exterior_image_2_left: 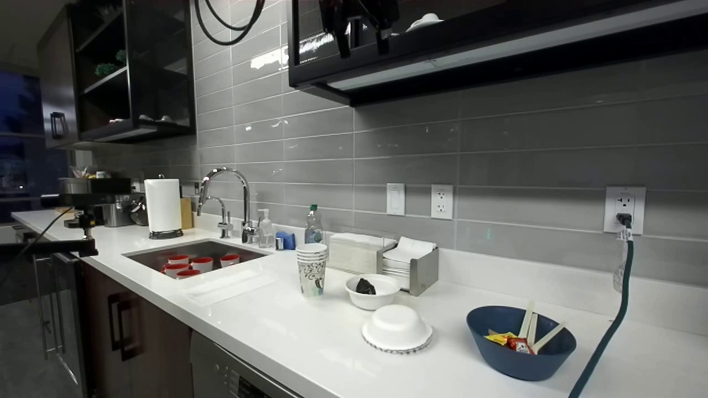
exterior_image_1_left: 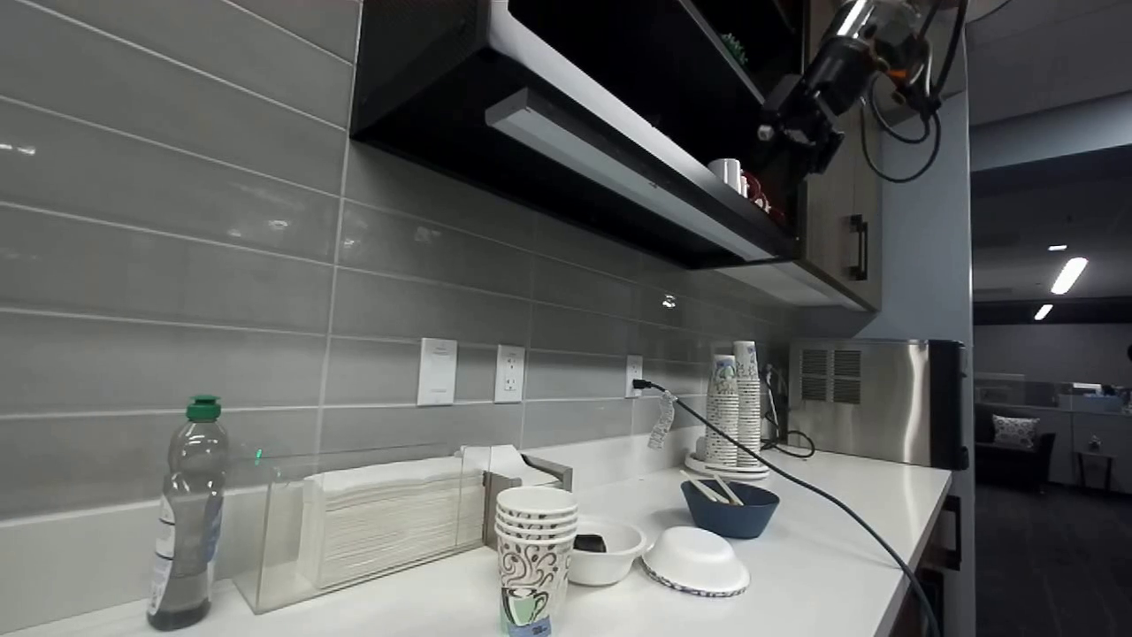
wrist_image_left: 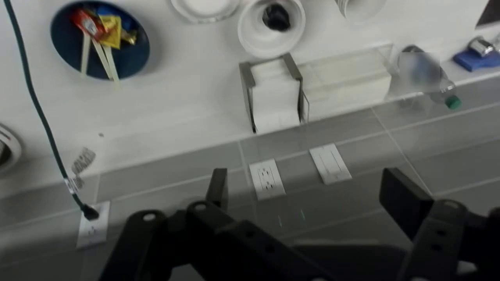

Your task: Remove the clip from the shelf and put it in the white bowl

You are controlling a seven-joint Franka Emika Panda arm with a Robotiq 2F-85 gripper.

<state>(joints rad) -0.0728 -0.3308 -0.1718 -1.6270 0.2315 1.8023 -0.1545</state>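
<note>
Well below the gripper (wrist_image_left: 307, 188), and apart from it, one white bowl (exterior_image_2_left: 371, 302) stands upright on the counter (exterior_image_2_left: 315, 342); within that bowl lies one dark object (wrist_image_left: 276, 17), presumably not the clip to be fetched, though its form is too small to tell for certain; just beside the bowl, likewise beneath the tool, sits one upturned bowl (exterior_image_2_left: 397, 326), judged no part of the job; at the tool itself, the fingers (wrist_image_left: 402, 201) stand wide apart, with nothing held between them; roughly level with the tool runs the shelf (exterior_image_1_left: 663, 159), and the gripper appears before its front in both exterior views, contact impossible to tell; no clip can be made out upon it, the interior being dark; progress, as judged: removal from the shelf, not yet done; transfer to the bowl below the tool, not yet done; release, likewise; outstanding: the whole fetch, from tool height down to the bowl.
</note>
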